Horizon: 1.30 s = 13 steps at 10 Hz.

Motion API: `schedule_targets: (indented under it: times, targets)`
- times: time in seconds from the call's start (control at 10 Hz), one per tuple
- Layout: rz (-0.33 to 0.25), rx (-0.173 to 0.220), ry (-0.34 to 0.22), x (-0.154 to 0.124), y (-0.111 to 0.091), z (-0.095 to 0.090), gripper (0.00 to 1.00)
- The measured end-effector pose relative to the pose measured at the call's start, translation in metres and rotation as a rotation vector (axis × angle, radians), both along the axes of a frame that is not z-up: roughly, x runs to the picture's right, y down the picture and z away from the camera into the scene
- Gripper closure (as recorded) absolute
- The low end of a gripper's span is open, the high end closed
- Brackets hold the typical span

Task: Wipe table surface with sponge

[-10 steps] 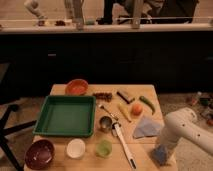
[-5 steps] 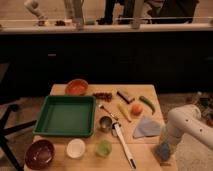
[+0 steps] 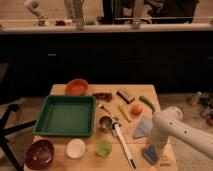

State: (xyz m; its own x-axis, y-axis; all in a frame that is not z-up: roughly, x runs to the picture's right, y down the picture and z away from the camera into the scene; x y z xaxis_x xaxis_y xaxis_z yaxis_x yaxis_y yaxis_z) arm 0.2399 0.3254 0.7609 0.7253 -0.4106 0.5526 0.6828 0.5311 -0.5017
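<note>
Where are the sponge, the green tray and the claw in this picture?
sponge [image 3: 150,154], camera view, blue-grey face below the arm.
green tray [image 3: 41,131], camera view, its front left rim.
claw [image 3: 152,148], camera view, arm's lower end, down at the sponge near the table's front right.

Wood, plastic, metal and soft goods

The table surface [image 3: 62,90] is matt tan wood; the green tray [image 3: 65,116] looks like smooth plastic, the small cup [image 3: 105,123] dull metal, the pale blue cloth [image 3: 142,128] soft (folded), and the gripper [image 3: 150,153], near right, presses shut onto a spongy blue-grey sponge [image 3: 149,155].
</note>
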Motion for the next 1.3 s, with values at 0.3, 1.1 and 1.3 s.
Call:
schedule_targets:
  times: [0.3, 1.1, 1.3]
  targets:
    - [0.015, -0.004, 0.021, 0.005, 0.004, -0.010, 1.00]
    - [0.077, -0.007, 0.129, 0.101, -0.004, -0.009, 1.00]
    - [0.065, -0.011, 0.109, 0.084, -0.005, -0.005, 1.00]
